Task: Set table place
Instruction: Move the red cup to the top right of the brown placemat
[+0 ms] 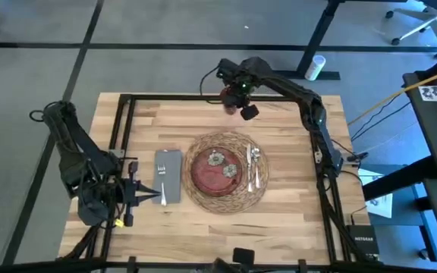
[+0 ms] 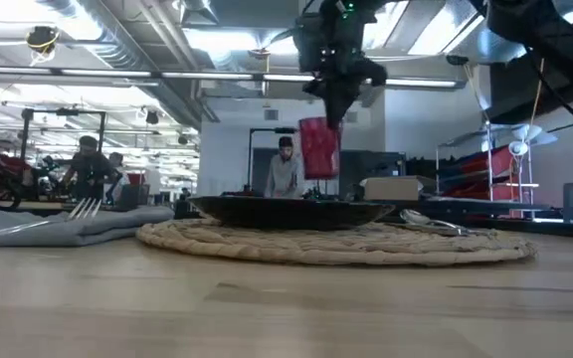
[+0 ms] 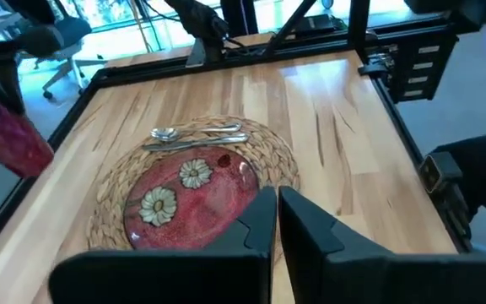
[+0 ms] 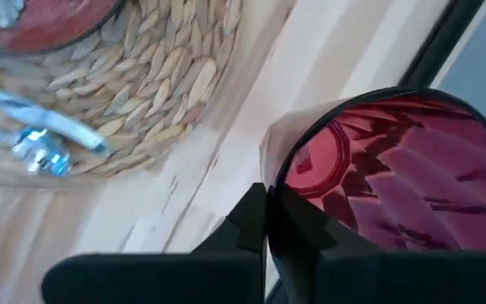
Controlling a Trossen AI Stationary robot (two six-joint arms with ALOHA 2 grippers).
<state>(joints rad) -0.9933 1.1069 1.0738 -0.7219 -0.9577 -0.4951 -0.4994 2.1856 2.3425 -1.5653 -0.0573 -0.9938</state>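
Looking from above, we see the left gripper [image 1: 152, 194] resting low at the left side of the table [image 1: 294, 212], its two fingers [image 3: 264, 221] close together and holding nothing. Just beside it lies the gray napkin [image 1: 168, 175] with a fork [image 1: 161, 182] on top. Next comes the round straw mat [image 1: 227, 172], and on it sits the dark red plate [image 1: 214, 171] with two pale flowers. A knife and spoon [image 1: 253, 167] lie on the mat at the plate's right side. Near the far edge, the right gripper [image 1: 243, 105] hangs over the wood.

From above we can hardly see the red cup [image 2: 318, 146]. The low view shows it up in the air, off the table. The right wrist view shows that gripper's fingers [image 4: 251, 221] pinching the cup's rim.
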